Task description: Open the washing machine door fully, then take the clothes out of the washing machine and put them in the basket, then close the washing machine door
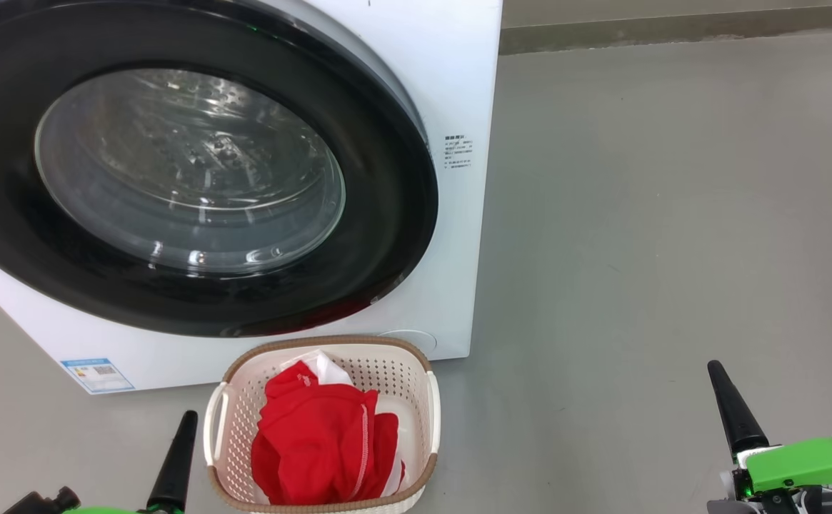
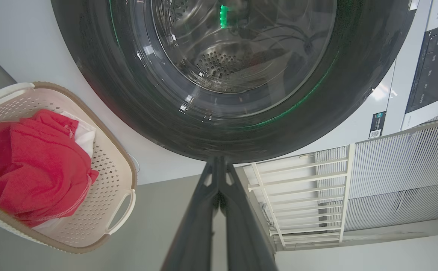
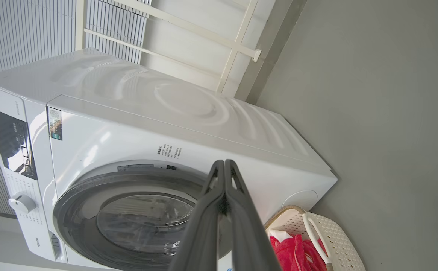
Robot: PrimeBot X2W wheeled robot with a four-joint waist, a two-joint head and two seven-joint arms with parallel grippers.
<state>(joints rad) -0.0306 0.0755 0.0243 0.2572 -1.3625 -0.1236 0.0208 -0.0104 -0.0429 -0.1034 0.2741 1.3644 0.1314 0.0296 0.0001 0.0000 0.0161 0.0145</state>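
The left hand (image 2: 219,165) and right hand (image 3: 224,164) are pinched shut, empty. The glossy black-rimmed round glass door (image 1: 387,235) may be left unlatched and swing open.

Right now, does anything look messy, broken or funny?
Nothing stands out. The round black-rimmed glass door looks shut on the big white washing machine, and the soft red and white clothes lie inside the cream plastic basket, which stands upright on the grey floor.

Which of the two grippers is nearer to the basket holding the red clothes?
The left gripper: its shut jaws point up just beside the basket, at the head view's lower left. The right gripper is far off to the other side, over the grey floor.
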